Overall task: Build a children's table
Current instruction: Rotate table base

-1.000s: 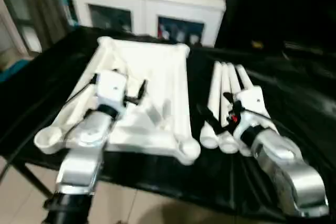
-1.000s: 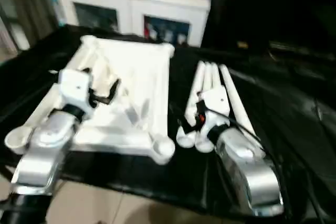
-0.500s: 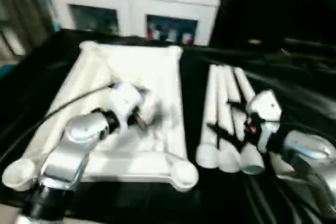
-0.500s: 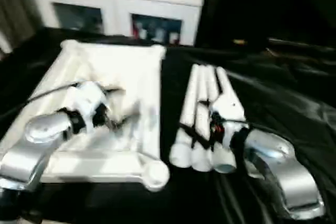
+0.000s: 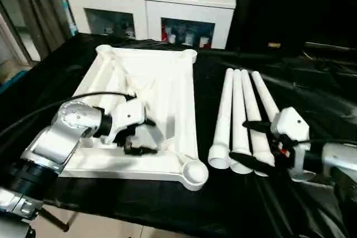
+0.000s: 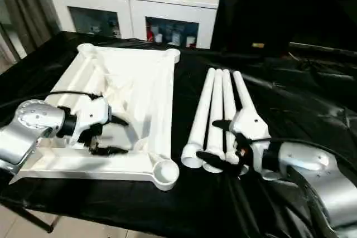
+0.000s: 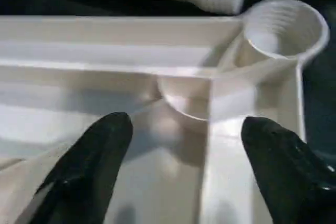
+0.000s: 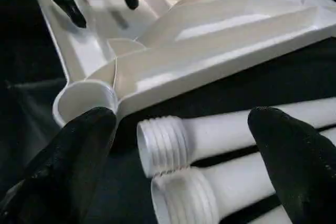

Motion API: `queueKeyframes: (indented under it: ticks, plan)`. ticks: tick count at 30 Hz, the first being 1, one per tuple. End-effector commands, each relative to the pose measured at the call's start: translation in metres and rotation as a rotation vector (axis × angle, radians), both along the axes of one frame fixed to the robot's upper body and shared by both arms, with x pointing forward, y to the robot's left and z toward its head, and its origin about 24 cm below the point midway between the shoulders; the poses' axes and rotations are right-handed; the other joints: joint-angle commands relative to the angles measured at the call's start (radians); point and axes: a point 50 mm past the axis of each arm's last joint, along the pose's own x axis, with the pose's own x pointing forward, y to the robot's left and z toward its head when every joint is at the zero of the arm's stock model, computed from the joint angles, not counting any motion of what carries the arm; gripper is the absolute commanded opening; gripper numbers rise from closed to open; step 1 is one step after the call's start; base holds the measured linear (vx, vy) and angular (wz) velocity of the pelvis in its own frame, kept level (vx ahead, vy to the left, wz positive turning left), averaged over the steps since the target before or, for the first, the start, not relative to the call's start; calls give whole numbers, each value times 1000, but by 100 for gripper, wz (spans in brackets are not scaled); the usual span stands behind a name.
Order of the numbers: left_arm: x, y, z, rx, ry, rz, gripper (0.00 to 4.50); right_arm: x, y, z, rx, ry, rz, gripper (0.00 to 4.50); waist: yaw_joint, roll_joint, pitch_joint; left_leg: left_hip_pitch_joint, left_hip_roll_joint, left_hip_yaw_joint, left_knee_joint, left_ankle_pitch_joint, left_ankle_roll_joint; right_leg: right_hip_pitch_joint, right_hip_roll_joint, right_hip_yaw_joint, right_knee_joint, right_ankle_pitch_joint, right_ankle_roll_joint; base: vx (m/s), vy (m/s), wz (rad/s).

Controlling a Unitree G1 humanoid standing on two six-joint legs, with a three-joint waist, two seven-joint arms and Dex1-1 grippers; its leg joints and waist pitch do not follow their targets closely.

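Facing the threaded near ends of four legs (image 5: 241,121) lying lengthwise away from us, our right gripper (image 5: 259,147), jaws spread, is nearest; left gripper (image 5: 135,137), also spread, hovers over the tabletop (image 5: 167,76).

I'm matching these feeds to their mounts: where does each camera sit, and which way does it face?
Head, both eyes: forward and down at the upturned table top, four legs, cabinet; both forearms show.
Left wrist: along the open left pincer, over the top's ribs toward a corner socket.
Right wrist: along the open right pincer at the legs' threaded ends.
Shared: both wrist views show that socket.
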Motion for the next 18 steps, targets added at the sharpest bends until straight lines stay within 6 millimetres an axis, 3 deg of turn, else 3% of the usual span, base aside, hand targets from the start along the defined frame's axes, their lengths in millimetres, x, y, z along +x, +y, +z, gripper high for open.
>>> queueKeyframes:
  ticks: [1,6,8,9,11,13,18]
  plan:
    - [1,2,-1,45,14,-29,363,-2,0,6,-8,-14,15,450,-3,3,-47,-19,8,14,-108,-269,2,40,1,-4,-86,-542,-118,0,0,0]
    - [6,5,-12,97,1,-21,321,-4,0,4,-30,-3,33,450,-12,5,-50,-22,11,16,-108,-238,13,44,7,-4,-77,-428,-166,0,0,0]
    - [7,7,-14,111,2,-16,315,-5,0,4,-33,-1,36,450,-13,5,-54,-23,12,16,-107,-210,18,49,6,-3,-69,-363,-188,0,0,0]
    - [8,8,-15,117,2,-15,297,-5,0,4,-35,0,37,450,-14,9,-56,-24,14,17,-106,-179,22,52,5,-2,-63,-287,-218,0,0,0]
    - [7,11,-16,138,6,-12,287,-5,0,4,-38,1,40,450,-13,9,-57,-24,15,18,-105,-158,24,56,4,-1,-58,-243,-235,26,-3,-1]
    - [6,12,-17,137,22,-12,263,-5,0,4,-39,2,42,450,-12,8,-59,-19,15,25,-100,-117,33,59,9,-1,-52,-161,-265,26,-3,-1]
    - [3,13,-18,136,45,-21,224,-4,0,3,-45,4,42,450,-6,10,-56,-13,19,30,-102,-108,39,62,6,-4,-53,-153,-289,0,0,0]
